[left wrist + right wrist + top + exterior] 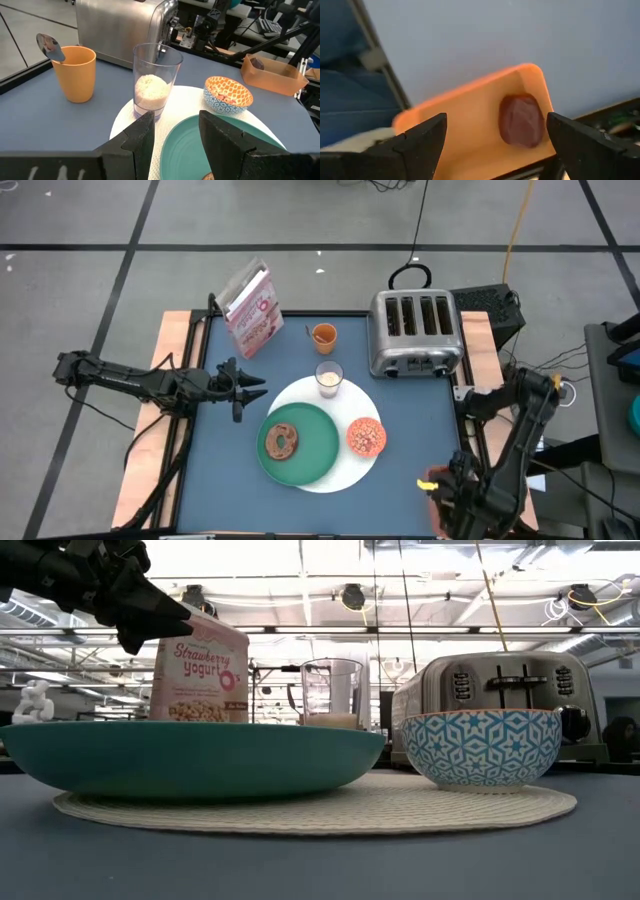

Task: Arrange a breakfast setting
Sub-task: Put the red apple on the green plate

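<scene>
Your right gripper (495,135) sits at the table's near right corner with its fingers spread wide, holding nothing. The dark-red fruit (521,121) lies in an orange tray (470,125) directly ahead of it, between the two fingers' lines but not touched.

Your left gripper (250,388) hovers above the table's left side, just left of the green round plate (318,442). Its fingers stand partly apart with nothing between them. In the left wrist view the milk glass (156,80) is straight ahead past the fingertips.

The brown bagel (281,442) lies on the plate, which rests on the larger white disc (335,475). The small orange bowl (366,436) sits on the disc's right edge. The orange cup (323,335), with the metal spoon (50,46) standing in it, is behind the glass. The pink cereal box (252,310) stands at back left, the toaster (415,332) at back right.
</scene>
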You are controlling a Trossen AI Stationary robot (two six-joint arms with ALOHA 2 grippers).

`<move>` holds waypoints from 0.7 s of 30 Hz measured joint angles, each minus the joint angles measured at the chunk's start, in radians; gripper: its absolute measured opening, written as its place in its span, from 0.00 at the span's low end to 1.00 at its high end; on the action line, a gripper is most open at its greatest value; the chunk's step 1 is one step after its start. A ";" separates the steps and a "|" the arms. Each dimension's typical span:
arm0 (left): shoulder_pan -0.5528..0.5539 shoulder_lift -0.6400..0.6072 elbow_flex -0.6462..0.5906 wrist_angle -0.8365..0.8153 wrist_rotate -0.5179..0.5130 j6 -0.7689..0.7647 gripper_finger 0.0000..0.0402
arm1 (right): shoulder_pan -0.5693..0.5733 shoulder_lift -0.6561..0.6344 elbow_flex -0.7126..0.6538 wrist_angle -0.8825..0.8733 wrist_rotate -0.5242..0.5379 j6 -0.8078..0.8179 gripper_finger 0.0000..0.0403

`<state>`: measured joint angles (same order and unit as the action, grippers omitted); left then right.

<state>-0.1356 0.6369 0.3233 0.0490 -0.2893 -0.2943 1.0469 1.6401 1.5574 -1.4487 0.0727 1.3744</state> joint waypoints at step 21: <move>0.000 0.000 0.000 0.001 0.000 0.024 0.40 | 0.134 0.201 -0.116 -0.123 0.006 0.035 0.83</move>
<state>-0.1354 0.6367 0.3233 0.0501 -0.2893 -0.2705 1.1807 1.8410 1.4419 -1.5715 0.0784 1.4096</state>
